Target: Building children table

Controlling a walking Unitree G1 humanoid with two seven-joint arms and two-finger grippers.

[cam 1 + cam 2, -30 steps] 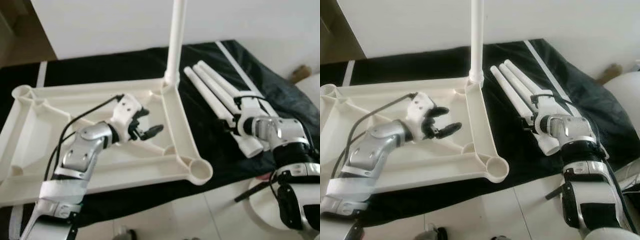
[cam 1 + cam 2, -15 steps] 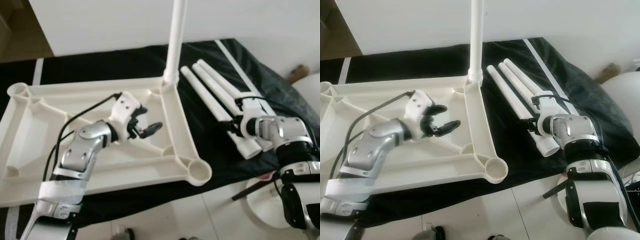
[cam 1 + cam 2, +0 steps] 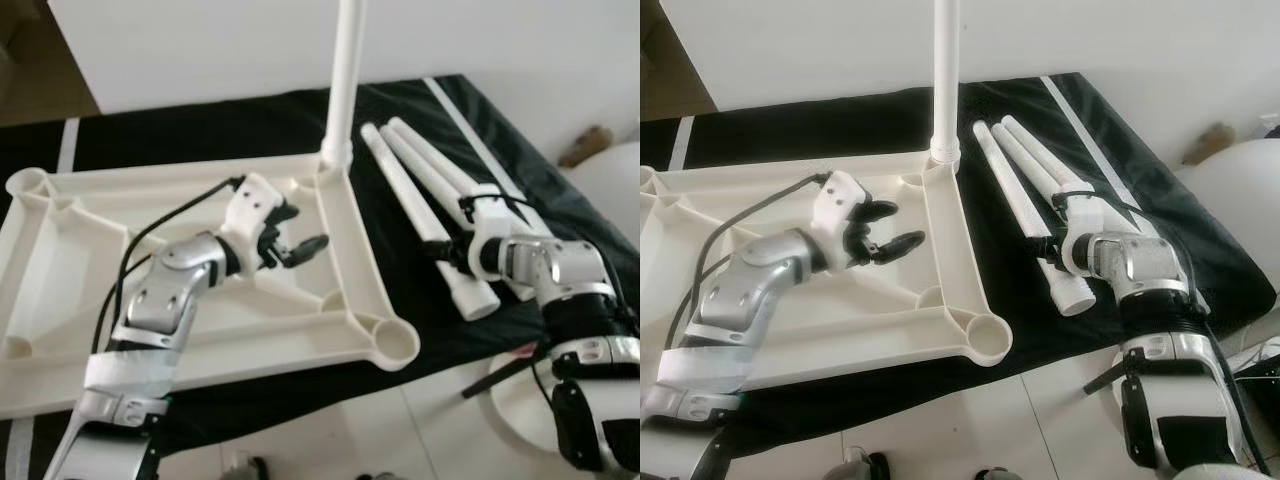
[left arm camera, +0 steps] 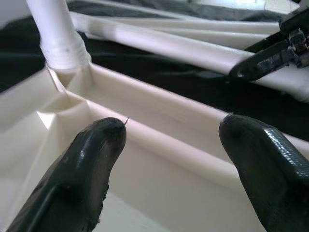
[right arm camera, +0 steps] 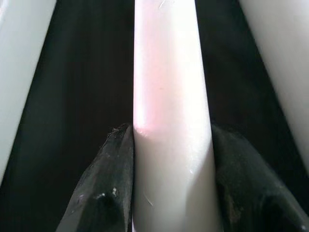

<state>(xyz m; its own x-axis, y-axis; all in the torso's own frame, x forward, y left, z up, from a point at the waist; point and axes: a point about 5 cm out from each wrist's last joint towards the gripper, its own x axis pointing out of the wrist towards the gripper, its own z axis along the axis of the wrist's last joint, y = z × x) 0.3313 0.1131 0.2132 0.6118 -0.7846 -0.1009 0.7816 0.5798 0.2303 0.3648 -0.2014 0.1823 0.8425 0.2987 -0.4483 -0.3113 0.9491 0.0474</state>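
The upturned white tabletop (image 3: 355,240) takes up the left and middle of the black cloth (image 3: 200,130), its raised rim and diagonal ribs walling shallow bays. The left gripper (image 3: 290,245), fingers spread, hovers over the bay by the right rim, a rib just beneath it. At the far right corner one fitted leg (image 3: 345,80) stands upright, barring any sweep across that corner. Right of the rim runs a bare strip of cloth, then three loose legs (image 3: 420,165) lying close together, narrow gaps between them. The right gripper (image 5: 169,159) is clamped around the nearest loose leg (image 3: 420,215). A white round object (image 3: 610,180) crowds the right edge.
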